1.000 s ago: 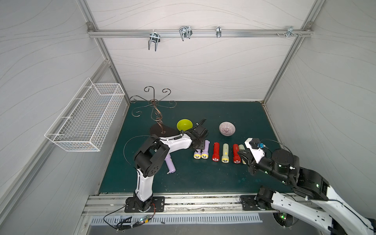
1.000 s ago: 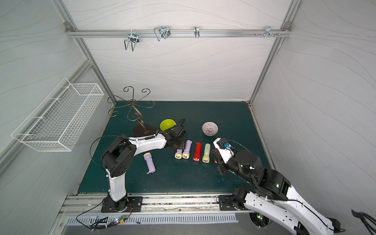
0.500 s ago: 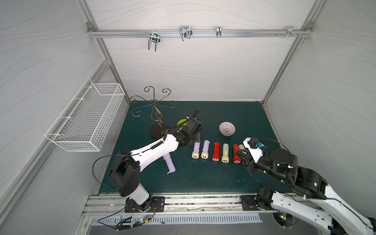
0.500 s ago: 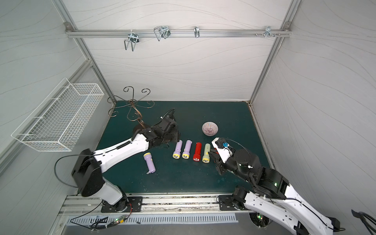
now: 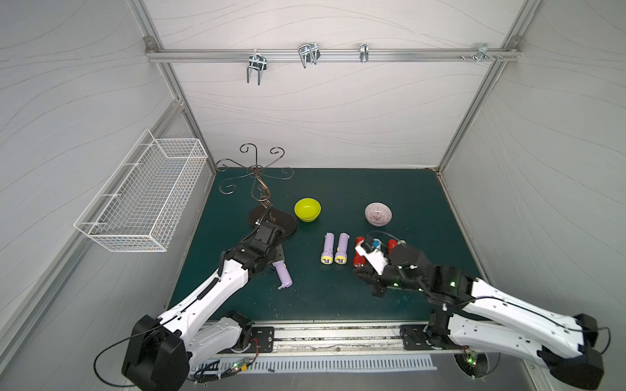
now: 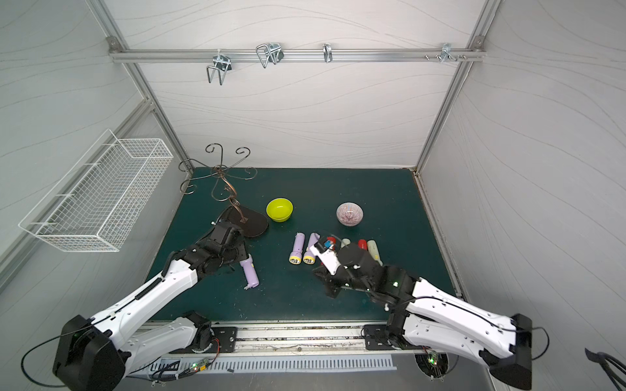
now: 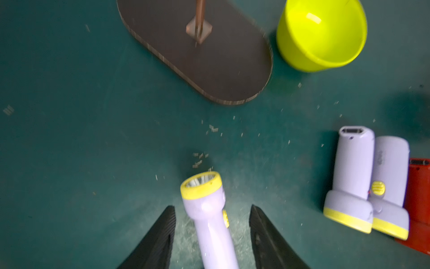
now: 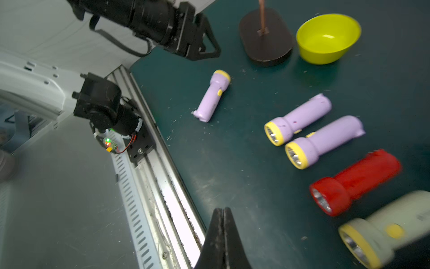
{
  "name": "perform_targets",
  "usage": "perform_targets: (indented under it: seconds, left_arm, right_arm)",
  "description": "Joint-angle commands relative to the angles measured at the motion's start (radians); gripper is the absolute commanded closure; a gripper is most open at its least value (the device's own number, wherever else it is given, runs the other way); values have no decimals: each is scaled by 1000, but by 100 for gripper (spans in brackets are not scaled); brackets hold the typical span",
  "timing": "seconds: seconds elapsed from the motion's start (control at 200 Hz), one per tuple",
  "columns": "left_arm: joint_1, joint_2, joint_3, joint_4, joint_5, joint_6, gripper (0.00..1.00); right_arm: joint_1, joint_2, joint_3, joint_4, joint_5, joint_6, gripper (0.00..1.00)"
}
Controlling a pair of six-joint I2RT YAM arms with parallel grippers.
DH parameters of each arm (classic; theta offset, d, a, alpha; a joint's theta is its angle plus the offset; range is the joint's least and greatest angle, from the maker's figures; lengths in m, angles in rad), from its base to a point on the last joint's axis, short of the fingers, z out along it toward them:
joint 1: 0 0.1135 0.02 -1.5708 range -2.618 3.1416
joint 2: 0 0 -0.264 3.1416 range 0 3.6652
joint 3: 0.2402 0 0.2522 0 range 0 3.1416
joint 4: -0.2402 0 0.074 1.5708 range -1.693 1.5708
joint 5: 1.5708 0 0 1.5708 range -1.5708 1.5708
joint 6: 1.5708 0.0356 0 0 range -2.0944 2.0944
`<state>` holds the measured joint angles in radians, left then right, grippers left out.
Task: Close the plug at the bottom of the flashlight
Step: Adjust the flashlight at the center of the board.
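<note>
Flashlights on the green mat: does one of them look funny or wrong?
Yes. One purple flashlight lies alone, slanted, away from the neat row, and faces the opposite way. A small plug sticks out of its bottom end, not closed.

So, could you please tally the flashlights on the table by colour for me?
Purple flashlights: 3
Red flashlights: 2
Cream flashlights: 2
Total: 7
</note>
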<state>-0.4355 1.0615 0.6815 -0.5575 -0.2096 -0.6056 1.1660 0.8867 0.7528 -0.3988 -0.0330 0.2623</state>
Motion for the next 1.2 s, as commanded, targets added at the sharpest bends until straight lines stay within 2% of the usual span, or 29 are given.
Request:
perform_targets:
  seconds: [0.0,0.13,0.25,0.44,0.66,0.886,1.051,1.196]
  left_arm:
    - [36,23,9,110,62,-24,45]
    - [108,103,6,181,128,-23,46]
    - [187,166,12,255,212,-33,47]
    - [295,283,11,362,333,-47,48]
    - [360,369,-5,455,423,-56,50]
    - [382,409,-23,510,463,-36,50]
    - [383,440,-38,556,514,-25,51]
    - [382,463,-52,583,554,-22,52]
  right_arm:
    - [90,126,14,207,-27,19,100]
    - [180,317,53,338,-44,-15,100]
    - [219,486,116,425,-94,-41,100]
    - [231,727,196,611,-245,-68,100]
    - [220,966,306,680,-338,-48,100]
    - [121,1133,362,794,-435,119,100]
    - [71,1183,383,776,-427,147,100]
    - [38,1186,410,688,-377,113,100]
